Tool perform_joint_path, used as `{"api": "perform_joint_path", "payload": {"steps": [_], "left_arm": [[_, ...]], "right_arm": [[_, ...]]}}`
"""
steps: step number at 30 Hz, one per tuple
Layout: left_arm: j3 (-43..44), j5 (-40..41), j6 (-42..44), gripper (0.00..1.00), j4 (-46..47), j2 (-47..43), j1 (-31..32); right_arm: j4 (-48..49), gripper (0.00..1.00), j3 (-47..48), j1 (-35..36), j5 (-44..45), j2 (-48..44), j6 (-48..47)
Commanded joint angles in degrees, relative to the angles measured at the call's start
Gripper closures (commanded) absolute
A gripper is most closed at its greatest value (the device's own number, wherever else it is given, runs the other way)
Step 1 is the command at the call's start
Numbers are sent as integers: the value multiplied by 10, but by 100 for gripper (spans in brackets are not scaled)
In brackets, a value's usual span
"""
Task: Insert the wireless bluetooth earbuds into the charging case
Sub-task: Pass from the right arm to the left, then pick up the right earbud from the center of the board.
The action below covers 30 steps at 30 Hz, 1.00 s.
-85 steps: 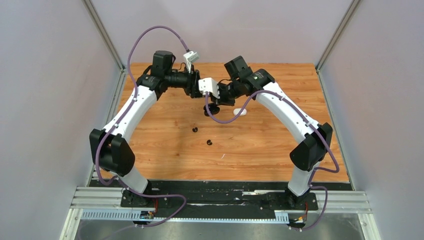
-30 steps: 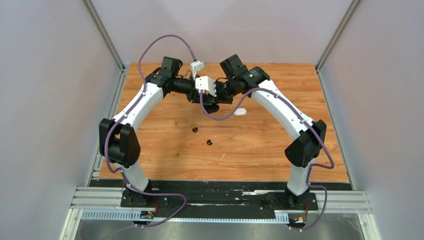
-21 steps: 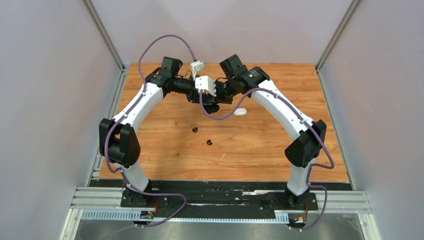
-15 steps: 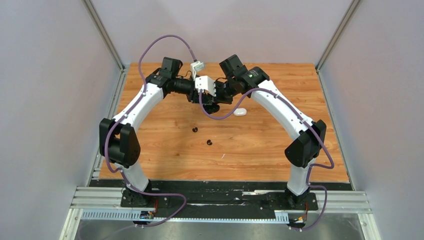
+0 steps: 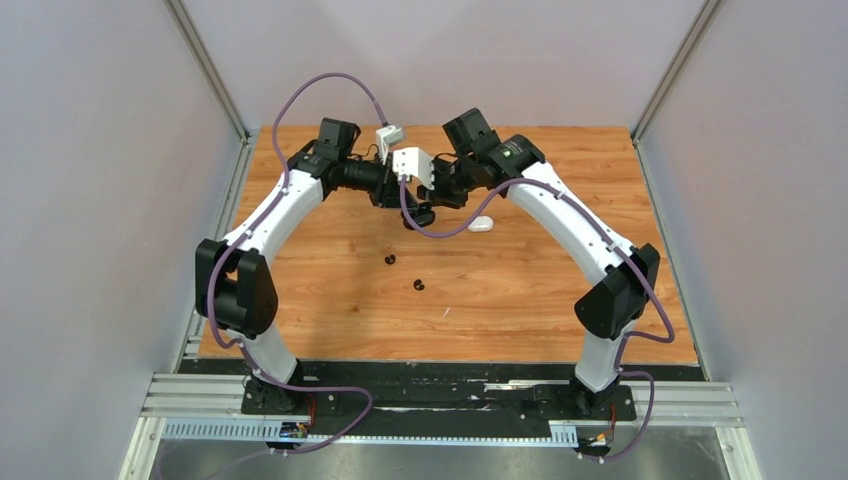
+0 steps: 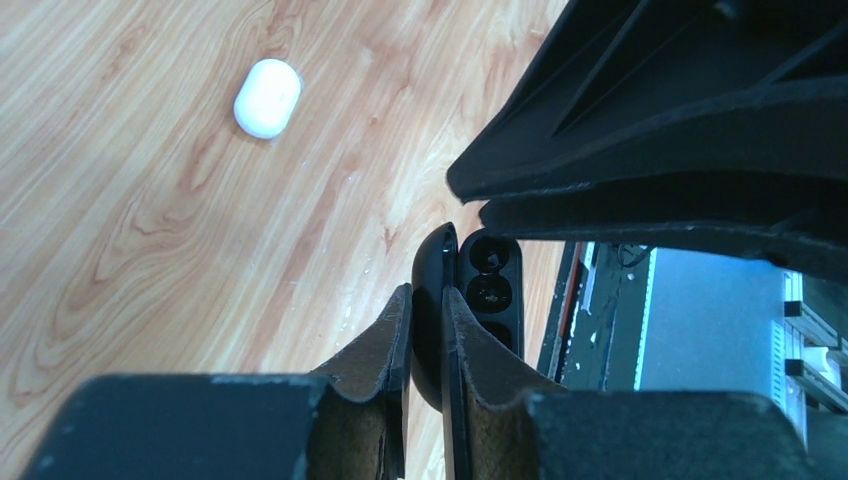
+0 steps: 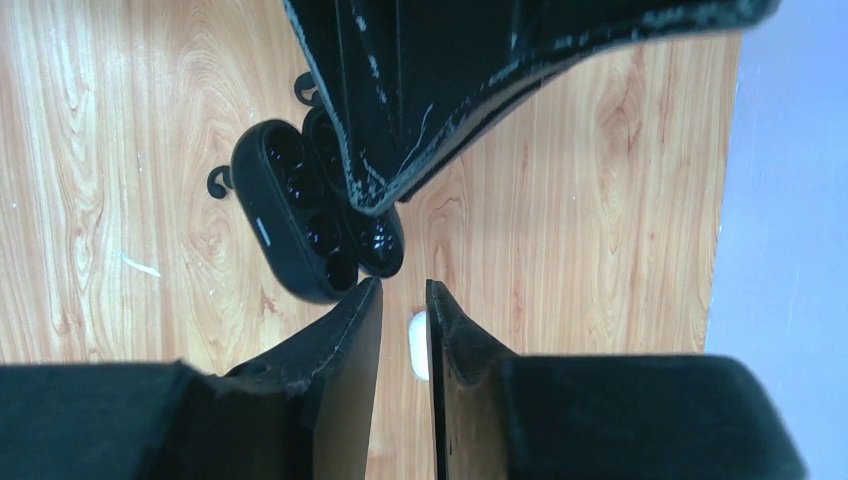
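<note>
Left wrist view: you see left tool (image 6: 427, 310) clamped on black case (image 6: 490, 290) lid.
Right tool (image 7: 402, 300): narrow gap, holding nothing.
White case (image 6: 267, 97): on surface (image 6: 150, 250).

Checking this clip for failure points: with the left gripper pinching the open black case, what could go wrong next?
The left gripper pinches the open black charging case by one thin half only; it could slip or pivot.
The right gripper, jaws slightly apart and empty, is close beside the left one; they could collide.
Both black earbuds lie loose on the table, tiny to grasp.
</note>
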<state>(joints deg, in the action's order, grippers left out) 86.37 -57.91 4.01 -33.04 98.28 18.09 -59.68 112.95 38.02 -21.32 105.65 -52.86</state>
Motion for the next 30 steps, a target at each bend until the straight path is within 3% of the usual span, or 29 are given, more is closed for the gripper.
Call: {"api": "perform_joint_path", "payload": {"steps": [1, 10, 20, 26, 30], "left_arm": [[-4, 5, 16, 100, 28, -44, -7], [3, 57, 101, 100, 44, -90, -8], [3, 177, 390, 100, 18, -192, 12], [-47, 255, 475, 100, 33, -259, 25], [-102, 299, 483, 100, 34, -271, 20]], "right_arm": [[20, 75, -19, -13, 6, -56, 16], [55, 73, -24, -75, -56, -79, 143], [131, 74, -99, -210, -244, -78, 355], [190, 73, -173, -203, -285, -61, 383], [193, 73, -187, -180, -254, -27, 350]]}}
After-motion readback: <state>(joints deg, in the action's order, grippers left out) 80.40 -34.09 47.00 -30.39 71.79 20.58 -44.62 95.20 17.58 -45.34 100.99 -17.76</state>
